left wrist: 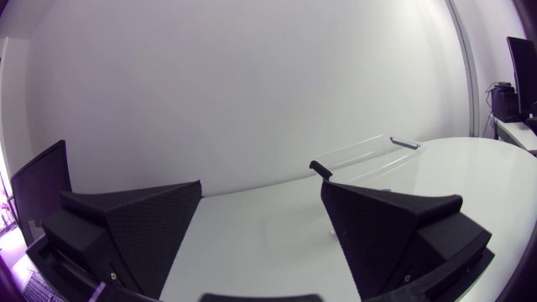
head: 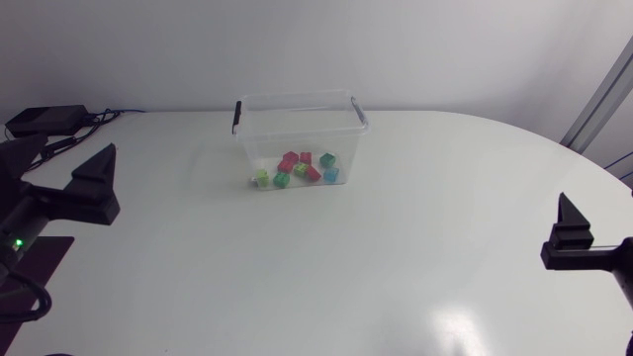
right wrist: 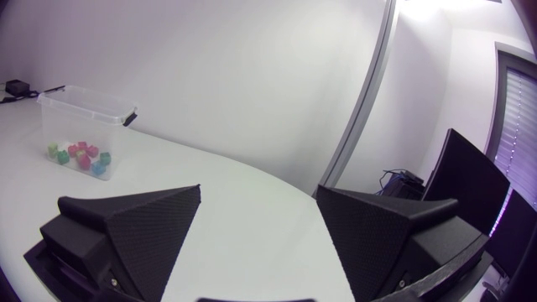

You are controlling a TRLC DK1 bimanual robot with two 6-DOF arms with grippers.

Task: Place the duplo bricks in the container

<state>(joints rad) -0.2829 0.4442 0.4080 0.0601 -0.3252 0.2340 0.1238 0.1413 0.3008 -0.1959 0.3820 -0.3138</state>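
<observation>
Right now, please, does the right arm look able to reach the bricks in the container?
Probably yes: only bare table lies between the right end effector and the container, and the top over the bricks looks open.

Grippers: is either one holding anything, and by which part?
Nothing is held. The left gripper and right gripper both stand with jaws open and empty; the duplo bricks lie in the container.

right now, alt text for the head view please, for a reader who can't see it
A clear container sits at the far middle of a white table, holding red, green and blue duplo bricks. The left gripper and right gripper sit at the side edges, away from it.
</observation>
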